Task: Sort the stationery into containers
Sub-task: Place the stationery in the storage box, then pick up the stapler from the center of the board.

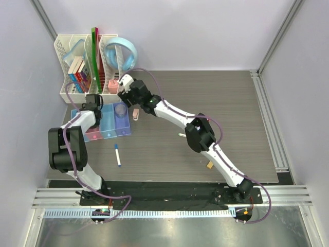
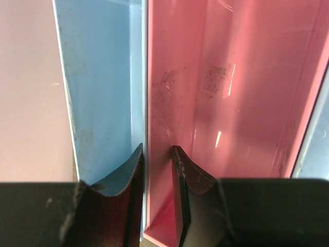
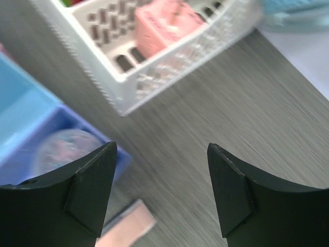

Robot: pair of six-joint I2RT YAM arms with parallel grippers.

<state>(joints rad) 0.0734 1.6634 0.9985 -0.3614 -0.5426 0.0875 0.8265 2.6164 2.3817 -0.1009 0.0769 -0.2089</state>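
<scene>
Only the left wrist view shows the left gripper (image 2: pixel 157 154) nearly closed, clamping the wall between the containers' (image 2: pixel 97 77) blue and pink bins. Overhead, a blue-capped marker (image 1: pixel 117 155) lies at their 5 o'clock. The right gripper (image 3: pixel 162 190) gapes wide, empty, a pink stapler (image 3: pixel 128 226) at its 7 o'clock.

Top camera looking down over the whole table (image 1: pixel 216 98), wrist cameras close — all three share the containers (image 1: pixel 109 128).

Stapler (image 1: pixel 136 114) just beside containers (image 1: pixel 109 127) (right end)
</scene>
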